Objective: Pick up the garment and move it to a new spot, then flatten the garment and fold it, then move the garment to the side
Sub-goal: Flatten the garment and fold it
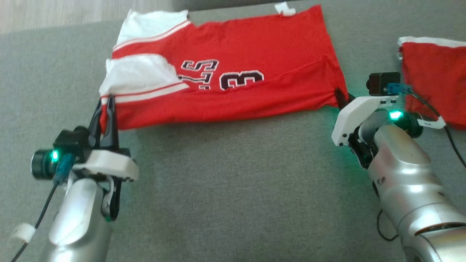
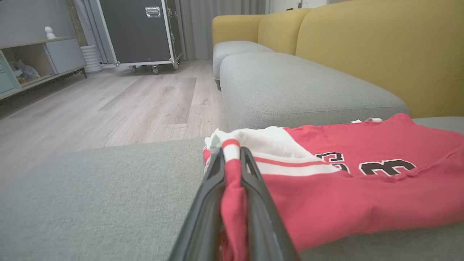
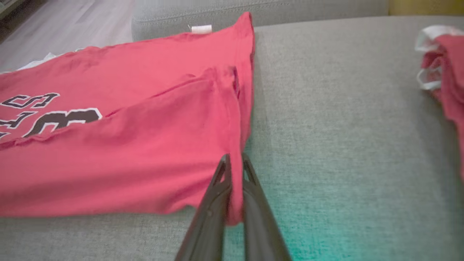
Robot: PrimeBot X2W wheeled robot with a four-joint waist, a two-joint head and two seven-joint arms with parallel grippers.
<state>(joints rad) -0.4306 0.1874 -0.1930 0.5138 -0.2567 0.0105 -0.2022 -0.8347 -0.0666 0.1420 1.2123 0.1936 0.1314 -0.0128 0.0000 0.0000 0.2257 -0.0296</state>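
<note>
Grey cushion bearing the red garment, spread flat, near edge doubled over. Left gripper pinches its sleeve-end corner, right gripper its hem-end corner. The paired grips probably tension that edge for folding.

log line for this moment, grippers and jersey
left gripper: shut on red jersey, near left corner | right gripper: shut on red jersey, near right corner | surface: grey cushion
</note>
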